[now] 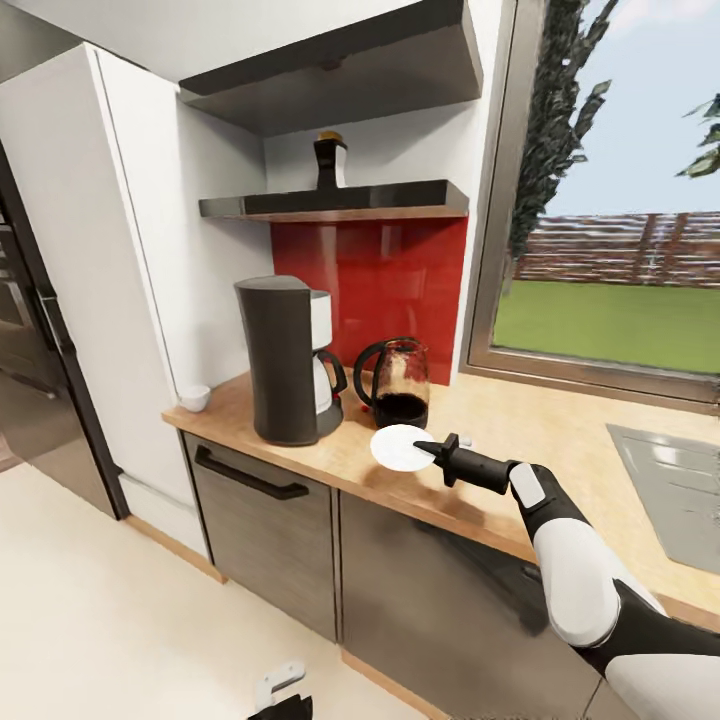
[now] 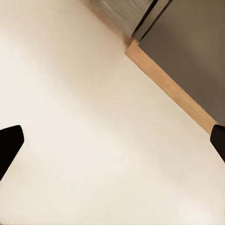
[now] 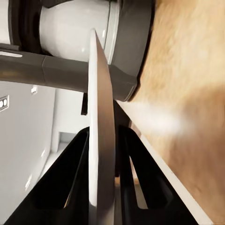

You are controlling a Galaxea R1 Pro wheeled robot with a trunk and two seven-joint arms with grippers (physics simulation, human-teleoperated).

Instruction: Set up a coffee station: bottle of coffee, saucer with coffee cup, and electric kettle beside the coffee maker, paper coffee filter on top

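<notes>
The right gripper (image 1: 428,447) is extended over the kitchen countertop (image 1: 520,425) with its fingers pinched on the rim of the saucer (image 1: 399,448). In the right wrist view the saucer (image 3: 101,140) appears edge-on, clamped between the two dark fingers (image 3: 70,187), one on each face of the plate.

Positions relative to the right gripper:
- Electric kettle (image 1: 394,382): just beyond the fingertips, close behind the held saucer, on the countertop against the red backsplash (image 1: 400,270).
- Coffee maker (image 1: 285,358): beyond the saucer and further toward the robot's left, beside the kettle. Its base and white carafe section (image 3: 79,33) lie directly ahead of the fingers in the right wrist view.
- Coffee cup (image 1: 194,397): well apart, past the coffee maker at the countertop's far left end.
- Bottle of coffee (image 1: 330,158): well above the gripper, standing on the kitchen shelf (image 1: 335,203).

The left gripper (image 2: 112,140) hangs low over the pale floor (image 2: 84,117); its fingertips sit at opposite edges of the left wrist view, spread wide with nothing between them
</notes>
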